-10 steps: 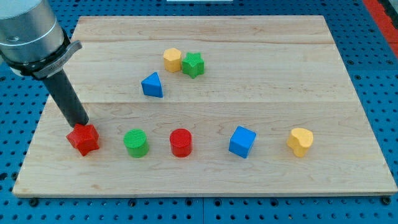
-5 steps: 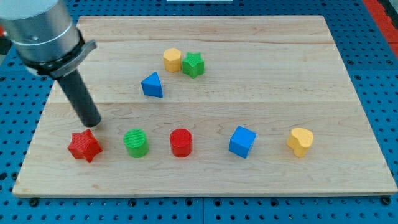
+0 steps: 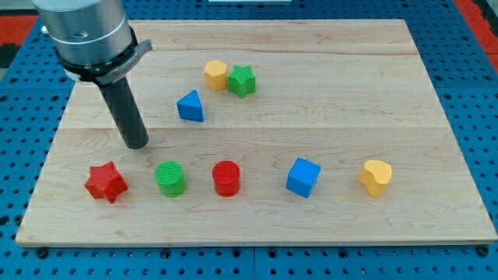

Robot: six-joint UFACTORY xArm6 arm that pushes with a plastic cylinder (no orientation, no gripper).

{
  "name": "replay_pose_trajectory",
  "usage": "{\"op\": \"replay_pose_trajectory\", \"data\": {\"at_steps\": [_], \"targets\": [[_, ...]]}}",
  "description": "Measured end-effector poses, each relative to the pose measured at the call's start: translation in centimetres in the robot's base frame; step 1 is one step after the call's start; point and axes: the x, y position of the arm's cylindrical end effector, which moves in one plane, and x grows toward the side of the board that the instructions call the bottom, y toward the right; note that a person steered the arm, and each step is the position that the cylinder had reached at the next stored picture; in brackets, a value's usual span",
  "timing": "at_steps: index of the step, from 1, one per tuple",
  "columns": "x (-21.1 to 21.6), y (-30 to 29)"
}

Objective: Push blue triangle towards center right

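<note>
The blue triangle (image 3: pixel 191 106) lies on the wooden board (image 3: pixel 327 101), left of centre in the upper half. My tip (image 3: pixel 138 145) rests on the board to the triangle's lower left, apart from it by a clear gap. The tip also stands above and to the right of the red star (image 3: pixel 105 182), not touching it.
A yellow hexagon block (image 3: pixel 215 75) and a green star (image 3: pixel 242 80) sit just up and right of the triangle. Along the lower row lie a green cylinder (image 3: pixel 170 179), a red cylinder (image 3: pixel 226 178), a blue cube (image 3: pixel 303 177) and a yellow heart (image 3: pixel 376 176).
My tip has moved right and up, away from the red star and toward the blue triangle. The red star shifted slightly early on. The other blocks have not moved.
</note>
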Motion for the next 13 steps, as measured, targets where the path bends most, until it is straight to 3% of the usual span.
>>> {"op": "replay_pose_trajectory", "data": {"at_steps": [2, 3, 6, 8, 11, 13], "targets": [[-3.5, 0.5], [-3.7, 4.2], [-7.4, 7.1], [-5.8, 19.7], [-9.2, 20.2], [-7.3, 28.2]]}}
